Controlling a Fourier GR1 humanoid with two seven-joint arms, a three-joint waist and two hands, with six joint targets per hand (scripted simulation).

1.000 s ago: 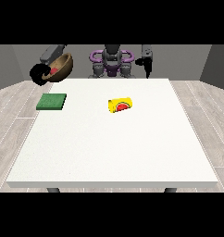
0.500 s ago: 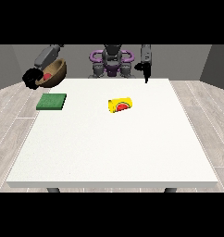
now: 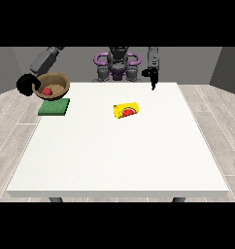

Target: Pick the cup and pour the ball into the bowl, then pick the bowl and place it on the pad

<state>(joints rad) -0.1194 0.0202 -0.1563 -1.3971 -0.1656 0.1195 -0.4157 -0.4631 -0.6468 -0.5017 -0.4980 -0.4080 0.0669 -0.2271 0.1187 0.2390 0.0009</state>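
Wooden bowl [image 3: 53, 86] with the red ball [image 3: 47, 91] inside hangs just above the green pad [image 3: 54, 107], at the white counter's [image 3: 119, 155] ten o'clock corner, gripped at its rim by the hand at the view's left [image 3: 27, 85], apparently poised for setting down. Yellow cup [image 3: 126, 110] lies on its side near the centre, emptied. At twelve o'clock, the hand at the view's right [image 3: 152, 78] hangs idle, holding nothing; its fingers point down.

The big white square table [image 3: 119, 160] holds a flat green square pad [image 3: 54, 107] near one far corner. A yellow cup [image 3: 126, 110] lies tipped, maybe near the middle.
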